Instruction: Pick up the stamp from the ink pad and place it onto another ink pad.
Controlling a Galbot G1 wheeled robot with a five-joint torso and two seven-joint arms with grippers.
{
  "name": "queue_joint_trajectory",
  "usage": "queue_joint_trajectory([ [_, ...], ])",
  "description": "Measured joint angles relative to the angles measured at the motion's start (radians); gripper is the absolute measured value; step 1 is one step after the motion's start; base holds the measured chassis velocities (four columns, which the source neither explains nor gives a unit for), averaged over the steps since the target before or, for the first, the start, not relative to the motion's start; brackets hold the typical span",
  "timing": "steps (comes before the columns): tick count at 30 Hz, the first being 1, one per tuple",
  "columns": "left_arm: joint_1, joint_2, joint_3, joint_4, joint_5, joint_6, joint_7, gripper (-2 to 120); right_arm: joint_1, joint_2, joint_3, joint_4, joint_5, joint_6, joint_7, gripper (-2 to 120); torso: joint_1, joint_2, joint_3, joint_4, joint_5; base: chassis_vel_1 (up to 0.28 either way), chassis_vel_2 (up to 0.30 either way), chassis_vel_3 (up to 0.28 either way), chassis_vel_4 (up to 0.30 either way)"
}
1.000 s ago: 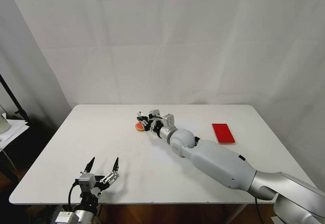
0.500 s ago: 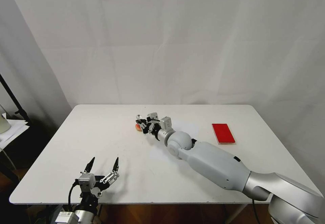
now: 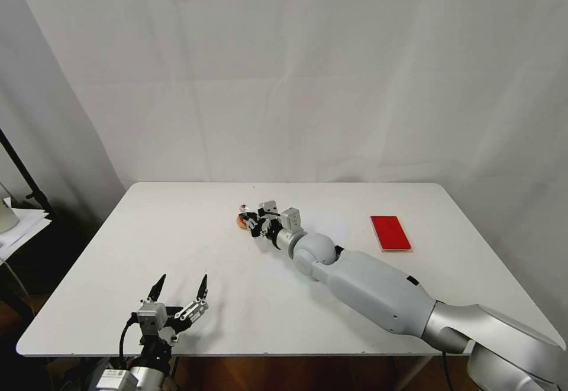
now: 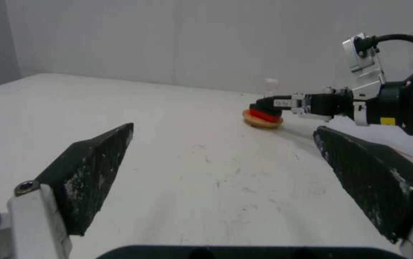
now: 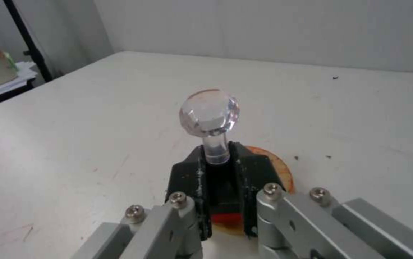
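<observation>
Right pincer clamps the stamp, hiding most of the round pad

My right arm is a pale grey shell with a ball-shaped joint, a brushed silver segment near the shoulder and a silver collar at the wrist; the right gripper has black fingers on silver links with round-headed screws. On the left wrist view I see a black cable looping from its silver camera block and a small yellow label on the black wrist. My left gripper has black, tapered, textured fingers, scuffed white, on silver brackets, with a black cable at the wrist.
</observation>
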Motion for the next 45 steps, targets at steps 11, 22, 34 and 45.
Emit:
queue_joint_trajectory([
  [11,0.0,0.0,0.0,0.0,0.0,0.0,0.0,100,-0.003,-0.005,0.006,0.004,-0.004,0.003,0.001,51,0.0,0.0,0.0,0.0,0.0,0.0,0.0,0.0,0.0],
  [22,0.0,0.0,0.0,0.0,0.0,0.0,0.0,100,-0.019,-0.073,0.003,0.096,-0.037,-0.002,0.001,88,0.0,0.0,0.0,0.0003,0.0002,0.0,0.0,0.0,0.0],
  [34,0.0,0.0,0.0,0.0,0.0,0.0,0.0,100,-0.275,-0.456,0.174,0.555,-0.355,0.106,0.091,114,0.0,0.0,0.0,-0.0001,0.0007,0.0,0.0,0.0,0.0],
  [45,0.0,0.0,0.0,0.0,0.0,0.0,0.0,100,-0.874,-0.588,0.724,0.775,-0.345,0.276,0.228,111,0.0,0.0,0.0,0.0001,0.0002,0.0,0.0,0.0,0.0],
])
